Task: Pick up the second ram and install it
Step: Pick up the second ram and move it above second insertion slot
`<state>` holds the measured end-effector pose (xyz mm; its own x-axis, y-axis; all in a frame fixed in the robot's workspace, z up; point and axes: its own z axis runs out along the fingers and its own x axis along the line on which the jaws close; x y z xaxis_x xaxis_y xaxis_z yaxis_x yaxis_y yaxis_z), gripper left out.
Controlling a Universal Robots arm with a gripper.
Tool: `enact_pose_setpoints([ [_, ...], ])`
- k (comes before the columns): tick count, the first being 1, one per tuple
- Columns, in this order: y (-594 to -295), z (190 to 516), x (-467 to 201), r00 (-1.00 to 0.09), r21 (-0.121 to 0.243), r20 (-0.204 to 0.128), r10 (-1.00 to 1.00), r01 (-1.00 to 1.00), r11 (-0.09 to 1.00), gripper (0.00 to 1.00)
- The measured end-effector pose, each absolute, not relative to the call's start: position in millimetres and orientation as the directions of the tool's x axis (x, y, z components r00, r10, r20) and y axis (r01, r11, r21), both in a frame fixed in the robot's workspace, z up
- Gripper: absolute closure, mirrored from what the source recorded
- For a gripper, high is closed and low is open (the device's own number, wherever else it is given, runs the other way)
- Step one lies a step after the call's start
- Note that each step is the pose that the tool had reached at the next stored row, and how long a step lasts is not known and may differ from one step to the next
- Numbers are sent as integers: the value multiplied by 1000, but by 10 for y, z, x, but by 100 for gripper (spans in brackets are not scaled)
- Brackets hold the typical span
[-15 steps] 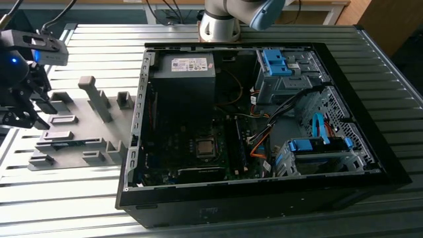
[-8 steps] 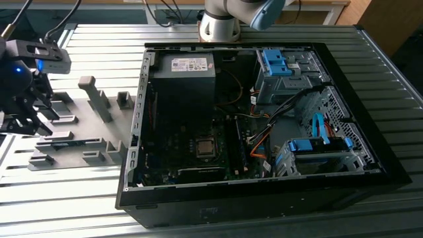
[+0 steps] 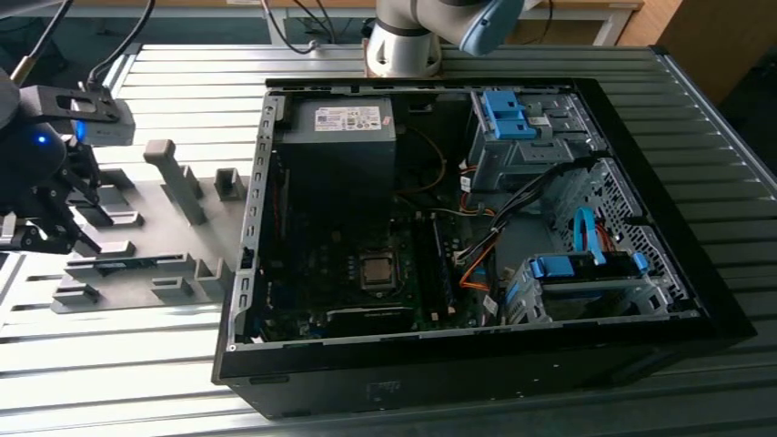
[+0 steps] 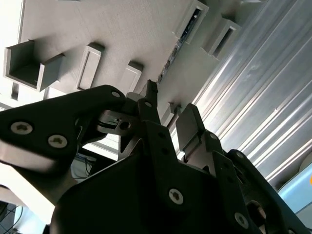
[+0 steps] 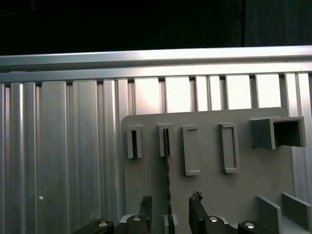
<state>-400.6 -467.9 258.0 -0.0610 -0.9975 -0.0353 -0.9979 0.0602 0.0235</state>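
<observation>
Because the second ram (image 5: 166,175), a long, thin, dark circuit-board stick, stands on its edge in a slot of the flat grey plastic holder plate (image 5: 209,195), both its faces are free for a pinch. Your black two-finger gripper (image 5: 169,209) hangs over its near end with the claw part open, one finger on each side of the stick and, as I judge, not touching it. All this lies at the exterior view's left, right beside the open black computer case (image 3: 486,373).
</observation>
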Motion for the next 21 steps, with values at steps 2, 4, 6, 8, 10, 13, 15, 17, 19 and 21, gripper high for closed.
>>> enact_pose_setpoints([
  [2,-4679,2577,-4006,-61,23,-35,-998,-998,60,57],
  [4,-4678,2550,-4015,-61,23,-36,-997,-998,60,57],
  [6,-4679,2515,-4029,-61,22,-36,-998,-998,60,57],
  [8,-4679,2479,-4043,-61,22,-36,-998,-998,60,57],
  [10,-4679,2459,-4059,-61,22,-36,-998,-998,60,57],
  [13,-4679,2451,-4066,-61,21,-36,-998,-998,60,57],
  [15,-4679,2448,-4068,-61,20,-36,-998,-998,60,57],
  [17,-4680,2425,-4073,-60,20,-36,-998,-998,60,57],
  [19,-4683,2389,-4079,-60,20,-36,-998,-998,59,57],
  [21,-4683,2353,-4083,-60,20,-36,-998,-998,59,57],
])
